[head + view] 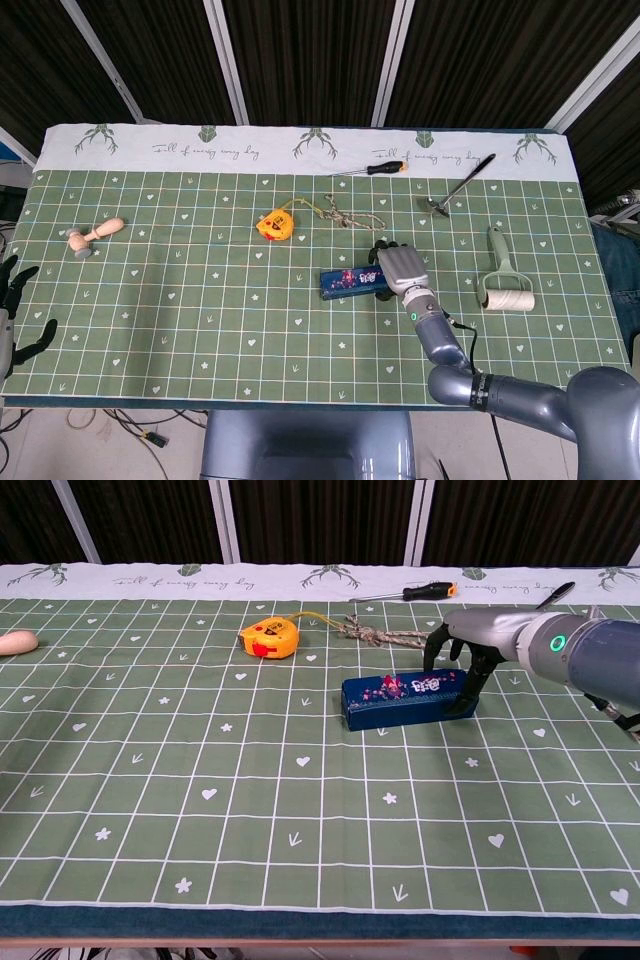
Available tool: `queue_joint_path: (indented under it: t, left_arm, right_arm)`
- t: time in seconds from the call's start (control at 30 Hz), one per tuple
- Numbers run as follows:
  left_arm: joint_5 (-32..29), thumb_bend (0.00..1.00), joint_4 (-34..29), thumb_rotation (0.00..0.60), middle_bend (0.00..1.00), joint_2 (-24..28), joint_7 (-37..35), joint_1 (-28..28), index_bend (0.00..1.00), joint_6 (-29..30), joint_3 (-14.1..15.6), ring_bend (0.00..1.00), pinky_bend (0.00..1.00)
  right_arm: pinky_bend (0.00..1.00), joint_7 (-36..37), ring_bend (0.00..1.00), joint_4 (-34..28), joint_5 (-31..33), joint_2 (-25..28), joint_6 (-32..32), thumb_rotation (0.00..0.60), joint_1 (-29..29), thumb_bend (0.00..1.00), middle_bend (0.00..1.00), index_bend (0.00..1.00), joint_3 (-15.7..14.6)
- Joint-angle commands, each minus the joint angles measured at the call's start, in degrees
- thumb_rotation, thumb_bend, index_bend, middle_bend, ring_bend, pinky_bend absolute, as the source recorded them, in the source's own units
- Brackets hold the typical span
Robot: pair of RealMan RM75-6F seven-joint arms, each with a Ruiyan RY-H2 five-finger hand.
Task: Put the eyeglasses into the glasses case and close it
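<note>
The dark blue glasses case lies with its lid down near the middle of the green tablecloth. My right hand hangs over its right end with the fingers pointing down and apart. The fingers are behind the case and the thumb is at its near right corner, touching or almost touching it. No eyeglasses show in either view. My left hand is off the table's left edge, fingers spread, holding nothing.
Behind the case lie a yellow tape measure and a twisted rope. A screwdriver and a long spoon sit further back. A lint roller is at the right and a wooden mallet at the left.
</note>
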Motion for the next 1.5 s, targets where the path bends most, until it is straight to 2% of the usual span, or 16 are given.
queue_joint_path:
  t: [0.03, 0.37, 0.5, 0.6, 0.67, 0.77, 0.87, 1.03, 1.1, 1.23, 1.27, 1.37, 1.5]
  left_arm:
    - [-0.01, 0.31, -0.03, 0.600, 0.00, 0.02, -0.06, 0.00, 0.15, 0.02, -0.02, 0.00, 0.00]
    - [0.03, 0.31, -0.02, 0.600, 0.00, 0.02, -0.12, 0.00, 0.15, 0.05, -0.02, 0.00, 0.00]
    - [0.10, 0.31, 0.00, 0.600, 0.00, 0.01, -0.15, 0.02, 0.15, 0.11, -0.01, 0.00, 0.00]
    - [0.07, 0.31, 0.03, 0.600, 0.00, 0.01, -0.19, 0.03, 0.15, 0.10, -0.01, 0.00, 0.00]
    - [0.08, 0.31, 0.09, 0.600, 0.00, 0.02, -0.22, 0.02, 0.15, 0.09, -0.01, 0.00, 0.00]
    - [0.16, 0.31, 0.17, 0.600, 0.00, 0.03, -0.22, 0.02, 0.15, 0.14, 0.00, 0.00, 0.00]
    - [0.30, 0.31, 0.14, 0.600, 0.00, 0.01, -0.15, 0.03, 0.15, 0.28, -0.01, 0.00, 0.00]
    - [0.42, 0.31, 0.17, 0.600, 0.00, -0.03, -0.09, 0.10, 0.15, 0.63, -0.11, 0.00, 0.00]
    - [0.58, 0.31, 0.29, 0.600, 0.00, -0.08, 0.33, 0.09, 0.15, 0.97, -0.22, 0.00, 0.00]
    - [0.64, 0.31, 0.39, 0.600, 0.00, -0.20, 1.17, 0.10, 0.14, 1.25, -0.27, 0.00, 0.00]
    - [0.40, 0.31, 0.43, 0.600, 0.00, -0.18, 2.08, 0.14, 0.14, 1.21, -0.21, 0.00, 0.00]
    - [0.24, 0.31, 0.22, 0.600, 0.00, -0.21, 3.08, 0.16, 0.13, 1.23, -0.16, 0.00, 0.00]
    - [0.55, 0.31, 0.17, 0.600, 0.00, -0.21, 3.85, 0.10, 0.13, 1.30, -0.04, 0.00, 0.00]
  right_arm:
    - [0.31, 0.19, 0.23, 0.61, 0.22, -0.27, -0.25, 0.600, 0.08, 0.28, 0.21, 0.41, 0.07]
    - [0.31, 0.13, 0.24, 0.64, 0.28, -0.21, -0.08, 0.600, 0.11, 0.34, 0.21, 0.50, 0.14]
    - [0.31, -0.08, 0.24, 0.53, 0.44, -0.16, 0.00, 0.600, 0.13, 0.35, 0.21, 0.50, 0.08]
    - [0.31, -0.41, 0.24, 0.37, 0.56, 0.07, -0.10, 0.600, 0.17, 0.33, 0.21, 0.35, -0.11]
    - [0.31, -0.64, 0.23, -0.15, 0.50, 0.52, -0.02, 0.600, 0.12, 0.27, 0.21, 0.23, -0.25]
    - [0.30, -0.59, 0.23, -1.89, -0.10, 1.86, 1.02, 0.600, -0.32, 0.21, 0.20, 0.13, -0.22]
    - [0.30, -0.73, 0.22, -4.51, -1.43, 3.96, 3.26, 0.600, -1.22, 0.18, 0.19, 0.10, -0.37]
    - [0.30, 0.53, 0.21, -13.22, -7.06, 10.38, 11.13, 0.600, -5.80, 0.18, 0.18, 0.10, -1.84]
    - [0.30, 2.80, 0.21, -22.41, -15.64, 17.17, 21.30, 0.600, -12.86, 0.18, 0.17, 0.10, -5.94]
    - [0.30, 7.89, 0.20, -28.43, -26.07, 22.69, 29.44, 0.600, -20.26, 0.18, 0.12, 0.10, -11.27]
    - [0.29, 11.01, 0.20, -30.14, -29.51, 24.92, 33.68, 0.600, -24.48, 0.18, 0.10, 0.10, -13.93]
    - [0.27, 13.97, 0.18, -29.83, -35.39, 26.66, 38.49, 0.600, -28.95, 0.18, 0.08, 0.10, -16.94]
    - [0.26, 15.51, 0.16, -27.23, -40.54, 26.69, 44.83, 0.600, -34.72, 0.11, 0.08, 0.10, -19.60]
